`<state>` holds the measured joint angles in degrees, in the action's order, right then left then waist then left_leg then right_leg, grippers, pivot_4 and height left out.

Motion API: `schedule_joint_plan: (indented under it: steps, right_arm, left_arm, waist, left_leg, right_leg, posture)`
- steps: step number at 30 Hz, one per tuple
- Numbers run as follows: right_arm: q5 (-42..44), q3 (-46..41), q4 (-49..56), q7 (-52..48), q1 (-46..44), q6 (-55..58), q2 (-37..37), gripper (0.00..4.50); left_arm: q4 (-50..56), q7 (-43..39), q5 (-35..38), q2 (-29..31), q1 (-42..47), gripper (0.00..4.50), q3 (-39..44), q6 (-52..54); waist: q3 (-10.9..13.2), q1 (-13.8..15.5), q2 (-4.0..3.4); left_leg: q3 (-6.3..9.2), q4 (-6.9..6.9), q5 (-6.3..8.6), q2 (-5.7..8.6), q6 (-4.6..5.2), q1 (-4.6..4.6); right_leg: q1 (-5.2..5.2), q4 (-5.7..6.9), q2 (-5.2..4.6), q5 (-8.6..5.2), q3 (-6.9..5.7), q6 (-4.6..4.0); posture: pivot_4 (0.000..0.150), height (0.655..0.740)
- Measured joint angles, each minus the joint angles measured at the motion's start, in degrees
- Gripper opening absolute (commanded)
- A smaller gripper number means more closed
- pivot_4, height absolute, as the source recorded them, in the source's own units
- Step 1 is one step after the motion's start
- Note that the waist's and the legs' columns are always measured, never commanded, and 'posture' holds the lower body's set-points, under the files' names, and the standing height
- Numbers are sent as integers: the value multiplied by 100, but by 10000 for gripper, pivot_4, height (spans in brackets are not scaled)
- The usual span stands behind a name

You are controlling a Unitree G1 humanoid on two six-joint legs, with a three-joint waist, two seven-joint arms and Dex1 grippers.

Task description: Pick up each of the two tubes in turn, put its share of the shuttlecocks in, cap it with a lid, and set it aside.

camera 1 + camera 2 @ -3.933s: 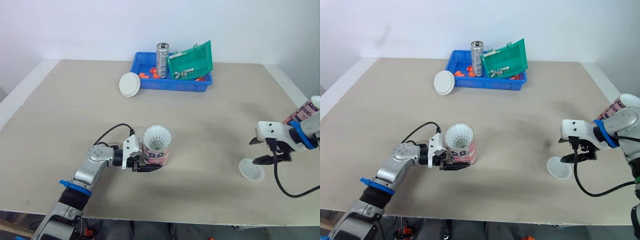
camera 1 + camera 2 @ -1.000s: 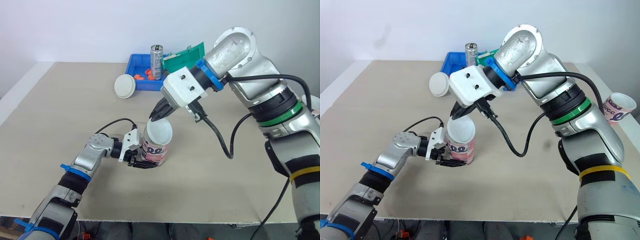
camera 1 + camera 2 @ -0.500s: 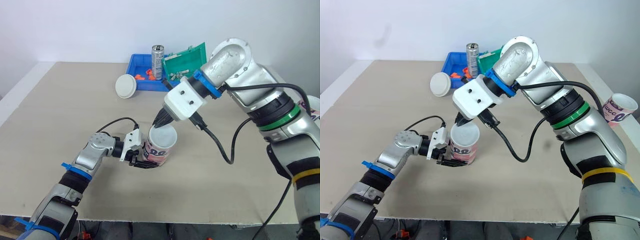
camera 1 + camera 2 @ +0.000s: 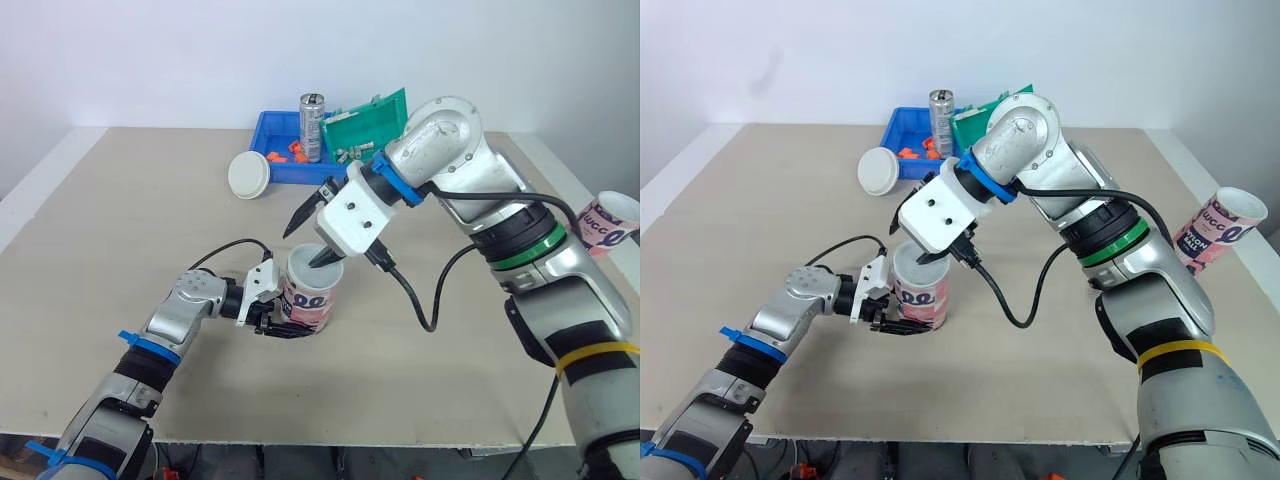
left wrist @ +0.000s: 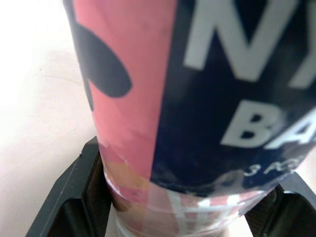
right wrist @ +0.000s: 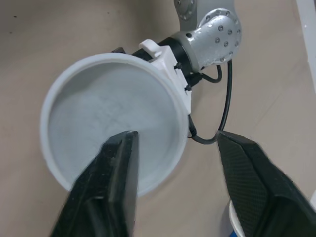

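A pink and dark printed tube [image 4: 308,298] stands upright near the table's middle, and my left gripper [image 4: 272,318] is shut on its lower part; the left wrist view shows the tube [image 5: 187,98] between the black fingers [image 5: 79,197]. A white lid [image 6: 108,113] sits on the tube's mouth. My right gripper [image 4: 300,250] hangs open just above it, one finger over the lid and the other beyond its rim. The second tube [image 4: 1220,228] stands at the far right table edge. A second white lid [image 4: 249,175] leans against the blue bin.
At the back stands a blue bin [image 4: 268,160] holding a metal can [image 4: 312,125], a tilted green tray [image 4: 368,125] and small orange parts. A black cable [image 4: 425,300] hangs from my right arm over the table.
My right arm carried the lid from the table's right side to the tube, pressed it onto the mouth, then opened its fingers and let go. The left gripper kept holding the tube.
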<state>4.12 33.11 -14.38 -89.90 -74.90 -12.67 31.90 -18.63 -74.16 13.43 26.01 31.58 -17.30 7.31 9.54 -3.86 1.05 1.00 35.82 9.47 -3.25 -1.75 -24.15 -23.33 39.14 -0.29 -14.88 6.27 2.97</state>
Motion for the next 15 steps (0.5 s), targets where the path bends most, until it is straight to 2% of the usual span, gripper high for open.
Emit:
schedule_joint_plan:
  steps: [4,8,11,12,15]
  right_arm:
    - [153,-168,-324,-26,-28,475,-179,26208]
    - [807,-197,-461,-31,-285,1110,-21,26208]
    - [1267,-220,-459,-31,-537,1335,400,18717]
    - [1418,-224,-447,-32,-561,1381,566,13025]
    - [1726,-113,-362,-35,-533,1487,792,975]
  left_arm:
    - [-4,-4,3,19,-15,29459,43,17]
    - [30,-6,4,18,-7,29459,40,17]
    - [59,-10,8,19,-11,29459,40,17]
    - [62,-20,8,20,-17,29459,40,17]
    - [59,-36,8,34,-18,29459,42,17]
  waist:
    - [0,-29,1]
    - [8,-29,-3]
    - [8,-29,0]
    - [8,-29,0]
    - [10,-30,-3]
  left_leg:
    - [0,0,-1,-7,1,4]
    - [0,-1,-2,-7,1,-6]
    - [-2,-9,-1,-6,-1,-7]
    - [-3,-12,-1,-6,-1,-7]
    - [-4,-18,-1,-5,-1,-7]
  right_leg:
    - [-1,1,4,10,-4,-14]
    - [-8,1,2,10,-4,-14]
    - [-8,-7,-2,2,-5,-14]
    - [-9,-9,-2,1,-5,-14]
    - [-14,-8,-1,1,-3,-15]
  posture:
    - [1500,7038]
    - [1500,7038]
    - [1500,7038]
    - [1500,7038]
    - [1500,7038]
